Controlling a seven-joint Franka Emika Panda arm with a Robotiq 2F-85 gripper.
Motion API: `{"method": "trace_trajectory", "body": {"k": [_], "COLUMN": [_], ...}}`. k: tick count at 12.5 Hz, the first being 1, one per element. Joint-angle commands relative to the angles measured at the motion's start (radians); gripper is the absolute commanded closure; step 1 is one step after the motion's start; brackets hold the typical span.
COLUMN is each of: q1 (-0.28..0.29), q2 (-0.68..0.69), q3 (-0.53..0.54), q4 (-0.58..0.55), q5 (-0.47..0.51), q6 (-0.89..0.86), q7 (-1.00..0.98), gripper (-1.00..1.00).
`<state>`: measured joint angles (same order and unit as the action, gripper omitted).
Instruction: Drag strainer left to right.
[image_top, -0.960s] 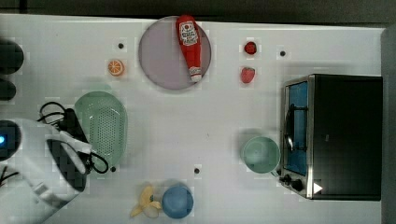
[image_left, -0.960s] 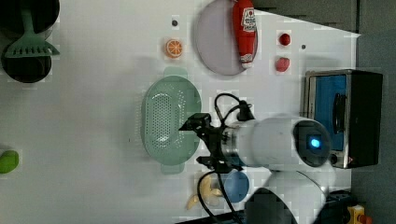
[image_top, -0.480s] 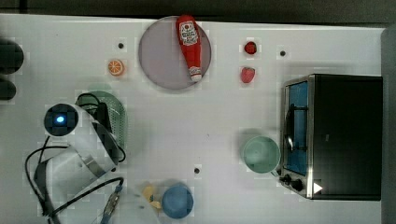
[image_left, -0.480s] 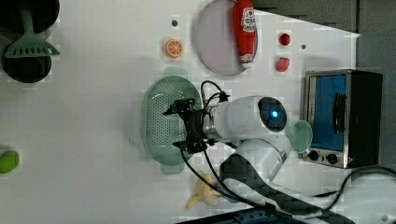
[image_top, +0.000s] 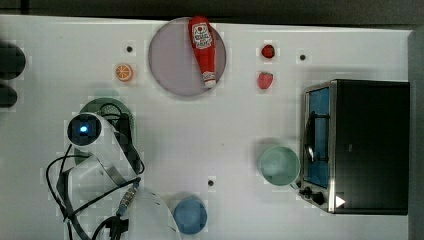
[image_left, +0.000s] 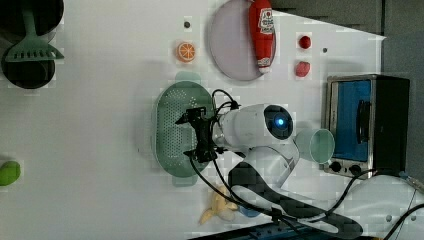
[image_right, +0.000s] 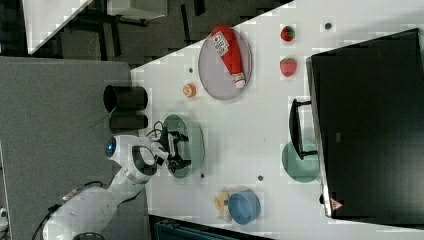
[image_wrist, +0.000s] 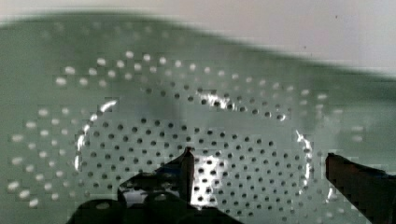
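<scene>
The strainer (image_left: 172, 131) is a pale green oval colander with a holed bottom, lying on the white table at the left view's centre-left. My gripper (image_left: 193, 136) hangs over its inside, fingers spread wide and open, nothing held between them. In the wrist view the strainer's dotted bottom (image_wrist: 196, 116) lies just beneath my gripper (image_wrist: 259, 168), with one fingertip (image_wrist: 187, 161) over the holes. In the top view the arm covers most of the strainer (image_top: 104, 96). The right view shows the gripper (image_right: 179, 149) over the strainer (image_right: 196, 135).
A purple plate (image_top: 172, 65) with a ketchup bottle (image_top: 202, 47) lies at the back, an orange slice (image_top: 124, 72) beside it. Two strawberries (image_top: 265, 80), a toaster oven (image_top: 357, 145) and a mint cup (image_top: 279, 165) stand toward the top view's right, a blue bowl at its bottom centre.
The arm has swung from the table's edge over the strainer, and the gripper has moved further in above its bottom. The strainer has not shifted.
</scene>
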<state>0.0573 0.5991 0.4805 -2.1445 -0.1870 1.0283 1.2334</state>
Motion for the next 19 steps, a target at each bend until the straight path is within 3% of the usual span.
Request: {"method": "trace_trajectory", "body": {"k": [1,11,19], "q1": [0.004,-0.069,-0.165], "q2": [-0.046,-0.128,-0.156], "q3": [-0.032,-0.113,-0.182], "q4": [-0.006,-0.123,-0.167], "q5": [0.021,0.020,0.020], "q6": [-0.019,0.003,0.012], "q7": [0.054,0.033,-0.146], "gripper": [-1.00,-1.00,-1.00]}}
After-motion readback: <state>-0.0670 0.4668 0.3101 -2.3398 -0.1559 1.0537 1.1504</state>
